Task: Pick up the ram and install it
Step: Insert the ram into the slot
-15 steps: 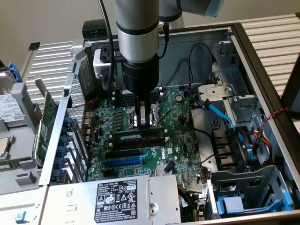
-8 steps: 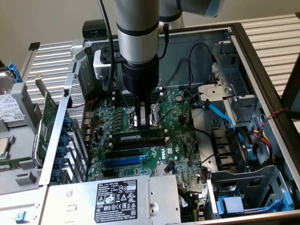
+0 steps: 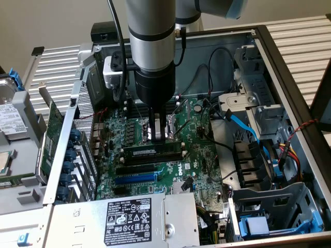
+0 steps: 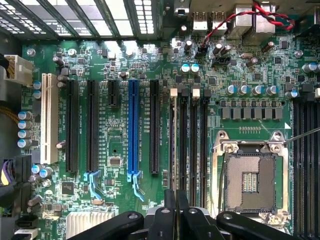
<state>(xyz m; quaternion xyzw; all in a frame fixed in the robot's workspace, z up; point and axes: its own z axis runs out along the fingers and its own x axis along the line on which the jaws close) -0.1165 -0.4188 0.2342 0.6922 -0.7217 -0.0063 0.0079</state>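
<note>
The ram [image 3: 152, 151] is a long thin stick with a white label. It stands on edge along a memory slot in the middle of the motherboard [image 3: 201, 165], inside the open computer case. My gripper [image 3: 158, 135] hangs straight down over it, shut on the stick's upper edge near its middle. In the wrist view the black fingers [image 4: 165, 220] meet over the ram [image 4: 173, 145], seen edge-on as a thin line along the outermost of the black memory slots [image 4: 192, 145]. I cannot tell how deep the stick sits in the slot.
The CPU socket [image 4: 250, 175] lies just beside the memory slots, with black and blue expansion slots [image 4: 133, 130] on the other side. The power supply [image 3: 129, 217] fills the near side of the case. Blue cables [image 3: 243, 126] and drive cages [image 3: 274, 217] crowd the exterior view's right.
</note>
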